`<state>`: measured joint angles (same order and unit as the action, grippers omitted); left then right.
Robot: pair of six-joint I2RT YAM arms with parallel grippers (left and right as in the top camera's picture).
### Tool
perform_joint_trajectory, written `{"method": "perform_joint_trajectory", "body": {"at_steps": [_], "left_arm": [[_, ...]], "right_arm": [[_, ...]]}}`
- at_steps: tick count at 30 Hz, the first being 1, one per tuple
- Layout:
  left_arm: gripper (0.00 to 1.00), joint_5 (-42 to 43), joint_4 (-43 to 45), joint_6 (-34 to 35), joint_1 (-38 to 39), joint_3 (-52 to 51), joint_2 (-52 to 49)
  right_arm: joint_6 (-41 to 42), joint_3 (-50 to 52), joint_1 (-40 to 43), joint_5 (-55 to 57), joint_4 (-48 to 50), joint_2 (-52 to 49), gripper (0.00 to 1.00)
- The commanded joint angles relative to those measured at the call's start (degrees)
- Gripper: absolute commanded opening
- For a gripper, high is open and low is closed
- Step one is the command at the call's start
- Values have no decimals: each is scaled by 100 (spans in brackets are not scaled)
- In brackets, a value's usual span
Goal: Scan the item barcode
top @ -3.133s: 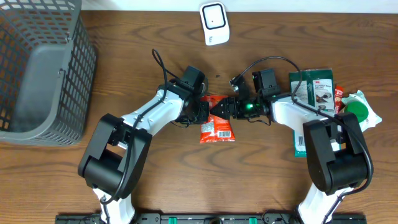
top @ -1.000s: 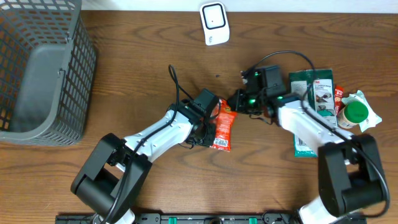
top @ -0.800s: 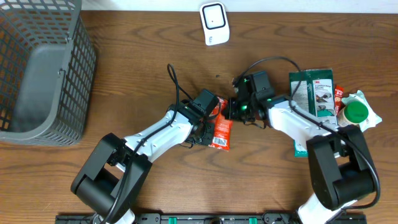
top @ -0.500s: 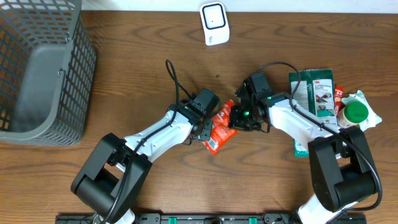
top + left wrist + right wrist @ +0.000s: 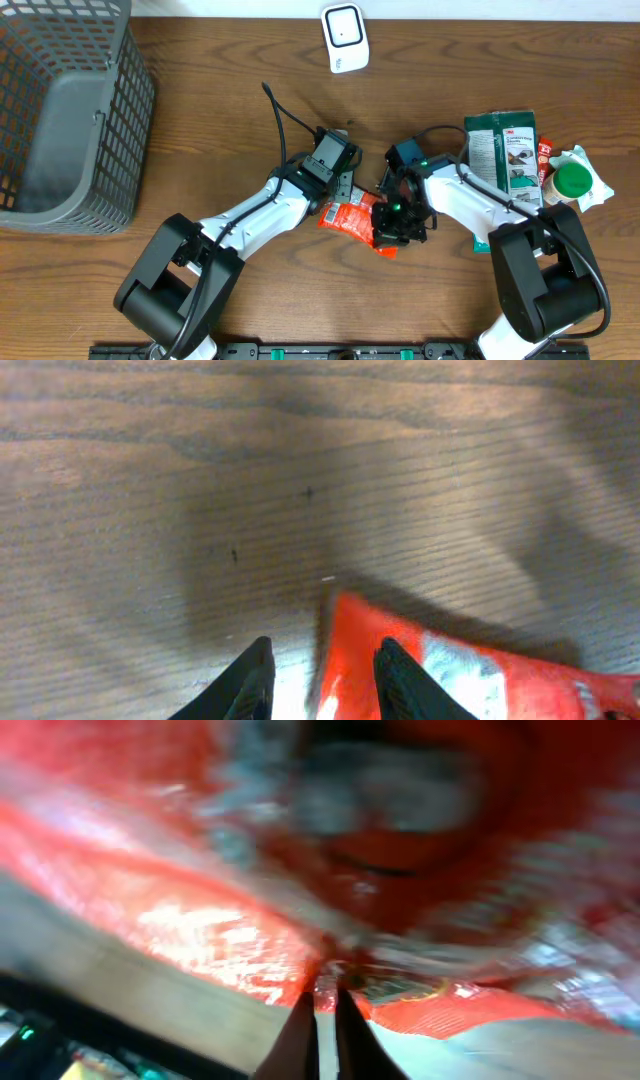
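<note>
Overhead: red snack packet [image 5: 352, 216] flat on table [image 5: 230, 100], just off centre toward 5 o'clock. Left gripper [image 5: 338, 200] at packet's 11 o'clock corner; right gripper [image 5: 388, 215] on its 3 o'clock end. Scanner [image 5: 344, 38] at 12 o'clock edge, well apart. Basket [image 5: 60, 110] at 9 o'clock.

Left wrist: fingers [image 5: 250, 680] apart, released; packet's edge lies in gap, bare wood beside it.

Right wrist: blurred. Fingertips [image 5: 300, 1030] clenched together on packet's edge; red film fills view.

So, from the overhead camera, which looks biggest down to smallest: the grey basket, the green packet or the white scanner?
1. Grey basket, largest by far.
2. Green packet, though it is partly covered.
3. White scanner, smallest.
</note>
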<state>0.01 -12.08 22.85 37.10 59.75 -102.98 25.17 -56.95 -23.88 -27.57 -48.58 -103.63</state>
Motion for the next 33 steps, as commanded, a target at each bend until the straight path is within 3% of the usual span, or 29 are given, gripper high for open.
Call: {"method": "perform_joint_trajectory", "body": {"at_steps": [1,4,6,10,14,19,27,33], "left_arm": [[35,-20,-280,-17,-181,332,70],[35,391,-761,44,-337,514,356],[35,822,-1080,44,-389,511,511],[34,1147,-1864,319,-378,481,501],[33,1163,-2396,647,-280,264,391],[33,1182,-2275,667,-136,-103,352],[33,1174,-1270,901,-125,-485,286],[34,597,-890,896,-142,-601,234]], "right_arm": [[-192,-114,13,-540,17,337,9],[-542,-323,133,-455,146,715,24],[-553,-398,254,-133,356,953,49],[-557,-396,452,374,699,1040,68],[-879,-393,636,369,999,804,68],[-1685,-393,734,374,1484,468,72],[-1711,-378,1001,363,1639,297,73],[-1709,-308,990,232,1075,297,70]]}}
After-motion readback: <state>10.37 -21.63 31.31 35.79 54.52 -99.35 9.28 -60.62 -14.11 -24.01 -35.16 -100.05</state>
